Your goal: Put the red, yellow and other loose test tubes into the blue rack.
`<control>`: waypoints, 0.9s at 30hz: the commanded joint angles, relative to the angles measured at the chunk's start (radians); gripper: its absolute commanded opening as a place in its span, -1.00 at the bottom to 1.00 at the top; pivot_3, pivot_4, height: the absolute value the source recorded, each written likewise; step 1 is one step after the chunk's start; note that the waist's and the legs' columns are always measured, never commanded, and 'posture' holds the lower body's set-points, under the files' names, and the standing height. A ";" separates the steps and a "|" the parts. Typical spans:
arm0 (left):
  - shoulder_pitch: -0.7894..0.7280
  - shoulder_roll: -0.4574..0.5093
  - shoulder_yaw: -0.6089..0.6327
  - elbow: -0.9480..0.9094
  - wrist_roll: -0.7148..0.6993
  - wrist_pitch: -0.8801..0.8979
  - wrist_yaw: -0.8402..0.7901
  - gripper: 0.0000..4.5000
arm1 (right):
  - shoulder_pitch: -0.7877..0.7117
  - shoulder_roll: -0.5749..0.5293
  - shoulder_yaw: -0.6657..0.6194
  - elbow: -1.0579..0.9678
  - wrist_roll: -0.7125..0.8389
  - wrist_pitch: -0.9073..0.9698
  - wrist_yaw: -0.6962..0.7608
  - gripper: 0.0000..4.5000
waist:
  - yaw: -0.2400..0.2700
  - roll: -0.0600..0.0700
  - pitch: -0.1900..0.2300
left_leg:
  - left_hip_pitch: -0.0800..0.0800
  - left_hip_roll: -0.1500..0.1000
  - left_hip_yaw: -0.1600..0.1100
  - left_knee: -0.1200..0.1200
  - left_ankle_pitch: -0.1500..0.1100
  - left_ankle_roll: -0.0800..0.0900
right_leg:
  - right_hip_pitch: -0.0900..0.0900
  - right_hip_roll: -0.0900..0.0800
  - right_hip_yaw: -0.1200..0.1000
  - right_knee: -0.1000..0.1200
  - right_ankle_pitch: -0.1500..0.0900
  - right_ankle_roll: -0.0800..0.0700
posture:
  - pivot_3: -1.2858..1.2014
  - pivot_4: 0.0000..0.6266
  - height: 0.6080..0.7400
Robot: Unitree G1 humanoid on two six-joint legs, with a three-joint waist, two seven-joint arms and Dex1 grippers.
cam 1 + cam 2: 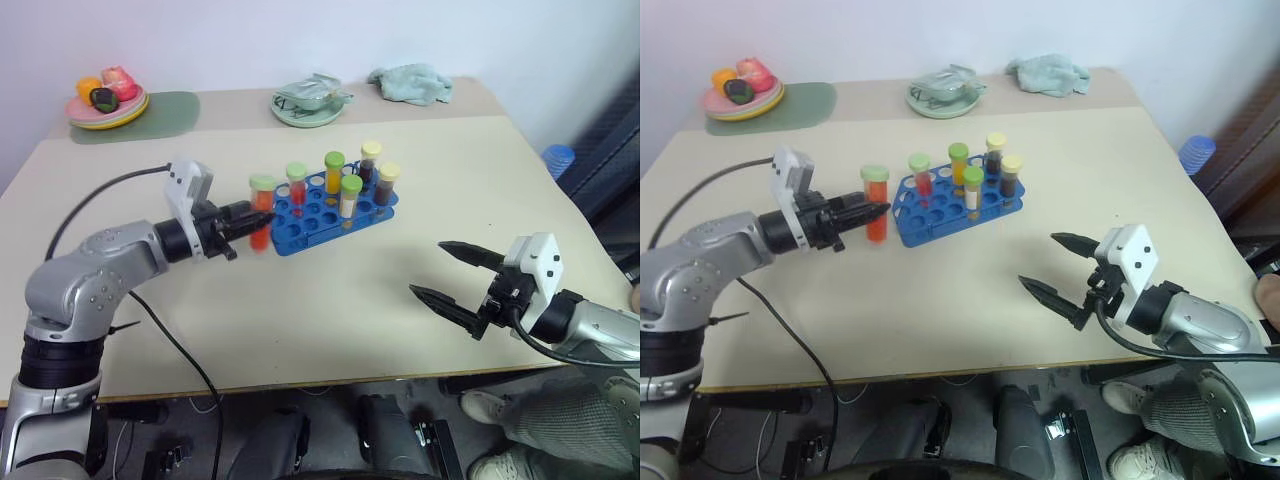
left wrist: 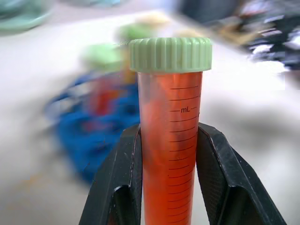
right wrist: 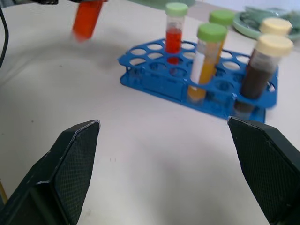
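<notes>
- Left gripper [image 1: 243, 222]: I have it clamped on a red-orange test tube [image 1: 261, 212] with a green cap — the black fingers [image 2: 117, 183] pinch it at mid-body, cap up, long axis upright.
- Blue rack [image 1: 300, 222]: on the table just beside the held tube, on the side away from my left arm; tube and rack look apart, though the gap is small.
- Rack contents: five capped tubes already standing — one red, two yellow, two dark brown. Several holes at the near end sit free.
- Right gripper [image 1: 1054, 278]: spread wide, holding nothing, hovering well apart from the rack.
- Judgement: my left arm is the nearer one — the tube needs carrying sideways over a free near hole, kept vertical, then lowered.
</notes>
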 commanded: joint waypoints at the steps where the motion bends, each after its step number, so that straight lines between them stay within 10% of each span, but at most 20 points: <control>1: -0.047 -0.088 -0.042 0.072 0.129 -0.231 -0.055 -0.39 | -0.020 0.010 -0.002 -0.028 0.003 -0.010 -0.017 1.00 | 0.009 0.000 0.000 | 0.000 0.000 0.000 0.000 -0.001 0.001 | 0.000 0.000 0.000 -0.001 0.000 0.000 | 0.03 -0.52 1.00; 12: -0.229 -0.435 -0.161 0.536 0.409 -0.679 -0.070 -0.39 | 0.006 0.040 -0.010 -0.070 -0.009 -0.006 -0.094 1.00 | 0.018 -0.001 0.000 | -0.003 0.000 0.001 0.001 -0.002 0.004 | -0.001 0.000 0.000 -0.005 0.001 0.003 | 0.03 -0.52 1.00; 27: -0.296 -0.471 -0.157 0.829 0.577 -0.918 -0.047 -0.39 | 0.138 0.085 -0.040 -0.078 -0.053 -0.100 -0.079 1.00 | 0.017 -0.001 -0.001 | -0.002 0.000 0.002 0.001 -0.002 0.004 | -0.001 0.001 0.000 -0.005 0.002 0.004 | 0.03 -0.52 1.00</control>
